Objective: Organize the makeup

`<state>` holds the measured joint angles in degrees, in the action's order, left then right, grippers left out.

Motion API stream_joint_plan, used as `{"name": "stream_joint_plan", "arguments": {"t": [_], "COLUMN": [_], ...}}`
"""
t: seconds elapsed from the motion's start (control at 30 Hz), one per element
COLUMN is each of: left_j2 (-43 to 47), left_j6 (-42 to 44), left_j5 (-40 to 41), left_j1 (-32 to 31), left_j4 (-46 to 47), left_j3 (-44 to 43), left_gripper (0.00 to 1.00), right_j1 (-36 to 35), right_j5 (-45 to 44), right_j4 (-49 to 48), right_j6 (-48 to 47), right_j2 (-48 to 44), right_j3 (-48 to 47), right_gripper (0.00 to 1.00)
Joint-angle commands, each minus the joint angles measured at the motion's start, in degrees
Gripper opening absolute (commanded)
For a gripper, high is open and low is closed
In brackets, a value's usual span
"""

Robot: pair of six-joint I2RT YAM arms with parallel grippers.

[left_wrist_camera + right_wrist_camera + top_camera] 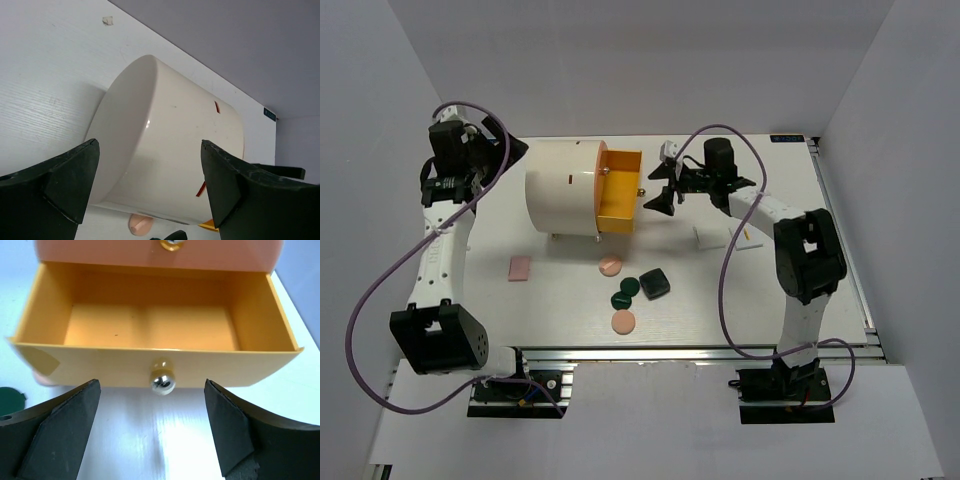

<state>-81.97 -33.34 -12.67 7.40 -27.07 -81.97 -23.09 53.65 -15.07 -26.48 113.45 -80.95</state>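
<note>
Makeup pieces (623, 298) lay lower centre, below the right gripper (658, 187), which gaped empty before the open drawer (240, 365); left gripper (149, 145) also released, farther off

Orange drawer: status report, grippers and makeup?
Left gripper open, facing cream cylinder. Right gripper open, facing drawer knob. Orange drawer out, empty. Makeup discs on table, none gripped.

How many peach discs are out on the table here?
2. One peach disc lies by the open orange drawer, on its near side; the other lies nearer the robot, past the dark green disc. Others may be hidden.
</note>
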Motion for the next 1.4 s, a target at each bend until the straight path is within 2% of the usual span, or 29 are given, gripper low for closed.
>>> {"name": "stream_joint_plan", "arguments": {"t": [0.0, 0.1, 0.43, 0.57, 0.67, 0.7, 0.87, 0.97, 1.0, 1.1, 1.2, 1.3, 1.37], "left_j2": [5.94, 9.46, 21.49, 28.0, 34.31, 35.38, 40.48, 41.98, 42.16, 41.55, 37.34, 31.01, 26.88], "left_j6": [1.79, 2.58, 4.77, 6.09, 4.53, 4.25, 1.36, -1.19, -1.89, -6.11, -10.94, -14.99, -17.71], "left_j5": [4.4, 5.46, 3.09, 0.28, -5.33, -9.01, -13.44, -12.74, -11.78, -4.76, 4.29, 14.66, 19.67], "left_j1": [0.25, 0.34, 0.34, 0.34, 0.34, 0.34, -1.07, -4.57, -8.07, -16.07, -31.5, -40.67, -42.81], "left_j4": [-0.79, -1.23, -3.78, -5.88, -5.89, -5.37, -6.5, -6.5, -6.59, -5.89, -4.4, -3.87, -3.17], "left_j3": [-0.47, 1.81, 12.01, 17.19, 25.95, 27.9, 37.22, 39.96, 41.27, 43.56, 44.27, 43.66, 43.56], "left_gripper": [0.92, 0.97, 0.98, 0.98, 0.98, 0.96, 0.88, 0.86, 0.86, 0.86, 0.86, 0.85, 0.83], "right_j1": [0.94, 1.47, 2.7, 2.7, 2.61, 2.44, 1.82, 1.82, 1.82, 1.82, 1.82, 1.91, 1.82], "right_j5": [-0.47, -1.87, -4.34, -3.64, -2.23, -2.49, -7.41, -10.66, -11.19, -13.91, -17.86, -20.43, -20.95], "right_j4": [1.8, 4.69, 18.05, 23.05, 29.99, 30.97, 32.91, 31.34, 30.55, 28.26, 25.89, 24.48, 23.25], "right_j6": [-2.78, -4.19, -12.01, -13.24, -15.62, -16.23, -15.71, -11.94, -11.23, -6.76, -1.14, 1.25, 1.34], "right_j2": [-7.7, -12.1, -27.65, -33.89, -36.8, -37.94, -40.76, -41.38, -41.38, -40.94, -39.71, -39.44, -40.58], "right_j3": [3.15, 6.23, 16.25, 18.89, 21.0, 22.66, 27.59, 29.26, 29.44, 29.53, 28.65, 28.21, 29.26], "right_gripper": [0.89, 0.9, 0.89, 0.89, 0.89, 0.89, 0.9, 0.89, 0.89, 0.89, 0.89, 0.89, 0.89]}}
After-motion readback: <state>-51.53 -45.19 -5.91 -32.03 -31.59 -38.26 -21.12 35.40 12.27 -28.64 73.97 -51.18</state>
